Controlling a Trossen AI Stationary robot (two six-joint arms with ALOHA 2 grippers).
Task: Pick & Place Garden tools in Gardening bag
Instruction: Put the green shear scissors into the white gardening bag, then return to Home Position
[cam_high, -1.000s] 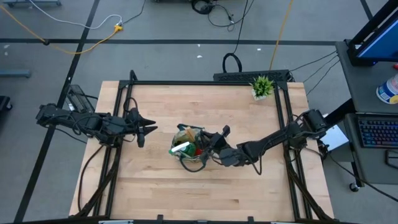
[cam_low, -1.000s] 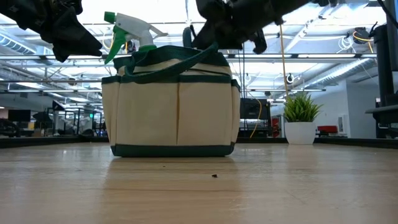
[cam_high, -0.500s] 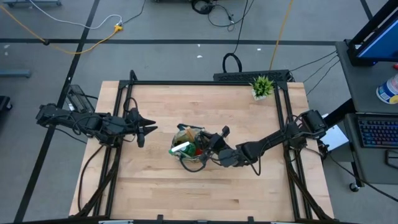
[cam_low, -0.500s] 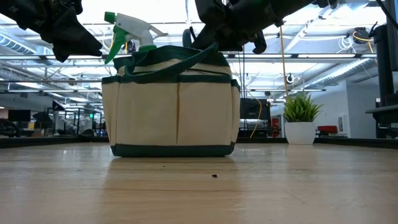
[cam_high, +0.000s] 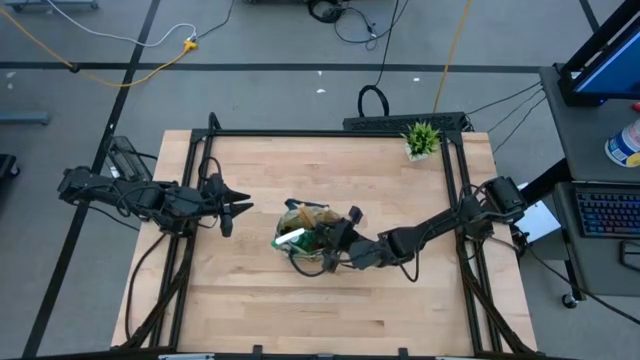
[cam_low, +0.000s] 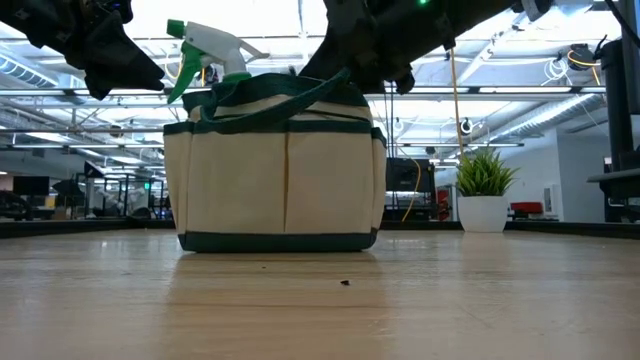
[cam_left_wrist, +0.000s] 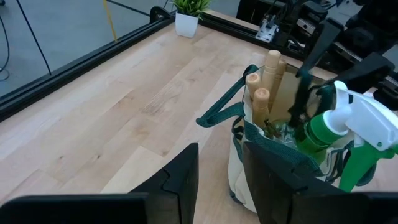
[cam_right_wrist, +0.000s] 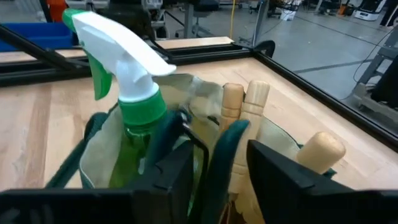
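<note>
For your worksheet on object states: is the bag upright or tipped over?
Upright. The bag sits flat on its base, with the spray bottle poking out above.

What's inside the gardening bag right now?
Inside the gardening bag: a green-and-white spray bottle and several wooden tool handles, all sticking out the top. The tool heads and anything deeper are covered by the fabric.
</note>
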